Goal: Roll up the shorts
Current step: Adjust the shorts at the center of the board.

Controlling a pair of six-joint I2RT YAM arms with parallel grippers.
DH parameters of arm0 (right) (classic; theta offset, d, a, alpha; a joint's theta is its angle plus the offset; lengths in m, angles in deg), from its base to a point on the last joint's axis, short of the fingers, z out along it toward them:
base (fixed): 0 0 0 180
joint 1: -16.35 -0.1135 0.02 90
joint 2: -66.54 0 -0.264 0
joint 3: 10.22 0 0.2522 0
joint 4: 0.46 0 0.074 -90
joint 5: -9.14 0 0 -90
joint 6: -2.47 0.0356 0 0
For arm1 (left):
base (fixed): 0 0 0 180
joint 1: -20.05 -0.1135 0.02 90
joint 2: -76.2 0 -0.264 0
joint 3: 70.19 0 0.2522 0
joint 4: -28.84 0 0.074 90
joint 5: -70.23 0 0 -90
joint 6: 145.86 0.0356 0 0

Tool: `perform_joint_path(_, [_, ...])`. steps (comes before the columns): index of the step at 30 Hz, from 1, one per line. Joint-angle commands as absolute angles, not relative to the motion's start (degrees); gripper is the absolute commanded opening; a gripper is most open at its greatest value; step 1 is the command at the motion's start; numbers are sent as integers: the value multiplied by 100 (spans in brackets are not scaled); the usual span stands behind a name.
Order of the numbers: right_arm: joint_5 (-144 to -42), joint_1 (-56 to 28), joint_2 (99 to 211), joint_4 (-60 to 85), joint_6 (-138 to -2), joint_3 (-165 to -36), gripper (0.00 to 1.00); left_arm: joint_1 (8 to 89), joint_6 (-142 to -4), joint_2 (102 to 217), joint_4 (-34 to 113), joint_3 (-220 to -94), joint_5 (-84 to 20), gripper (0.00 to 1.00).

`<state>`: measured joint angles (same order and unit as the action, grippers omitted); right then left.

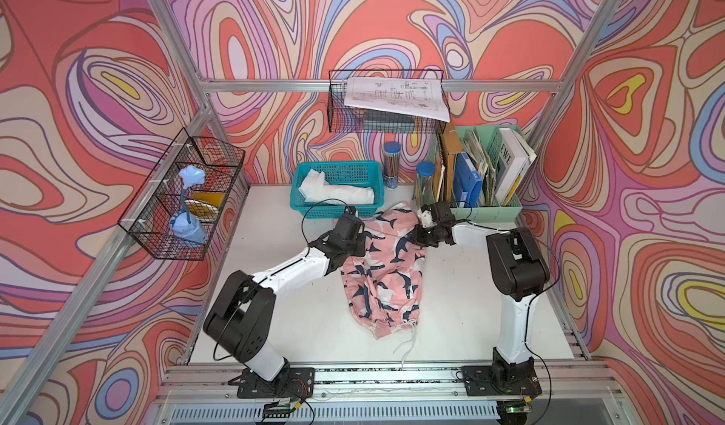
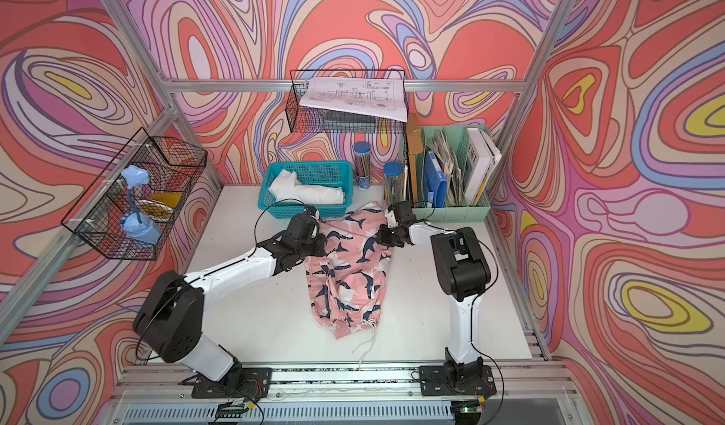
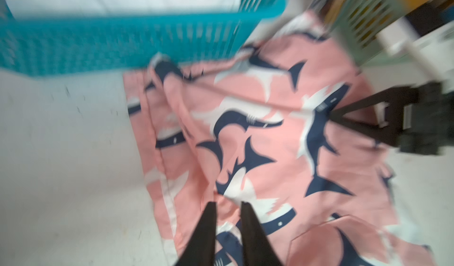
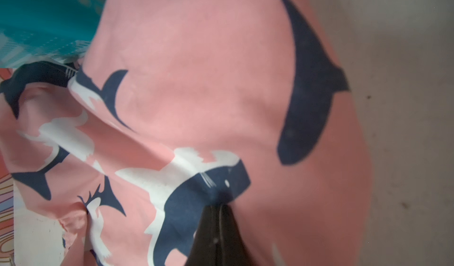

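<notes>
I see a white tabletop. The shorts lie crumpled mid-table, waistband toward the near edge, with the drawstring trailing on the surface. Along the far edge stand a teal basket, a blue-capped tube, a nearer tube and a green file rack.

Shorts — matt printed cloth.

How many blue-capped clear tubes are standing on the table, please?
2. The rear tube stands beside the teal basket; the front tube stands beside the green organizer. More could be hidden behind the organizer's contents.
</notes>
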<state>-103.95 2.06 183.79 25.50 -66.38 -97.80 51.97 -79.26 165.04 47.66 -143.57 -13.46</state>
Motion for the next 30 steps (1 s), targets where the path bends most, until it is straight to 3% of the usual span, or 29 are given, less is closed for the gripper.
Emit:
perform_joint_path(1, [-10637,227,17679,2113,-6865,-9513,0,5190,-7750,16099,4491,-14364,-2059,43])
perform_joint_path(4, [-10588,229,17189,2141,-7033,-9351,0,5257,-8006,16055,4552,-14277,-2981,3])
perform_joint_path(5, [-10569,226,17046,2227,-7095,-9319,0,5303,-8156,16104,4464,-14177,-3350,0])
perform_joint_path(10, [-10547,228,16353,2429,-7175,-8863,19,5856,-8429,16437,4361,-13735,-3756,0])
perform_joint_path(18, [-10579,145,15097,2381,-7011,-7562,74,6258,-8978,16335,4198,-12918,-3887,0])
perform_joint_path(21, [-10492,1,14747,2734,-7020,-7445,80,6272,-9003,16223,4387,-12680,-3903,0])
perform_joint_path(30, [-10307,-770,14013,3385,-6618,-6863,84,6276,-9284,16023,4563,-11920,-3467,0])
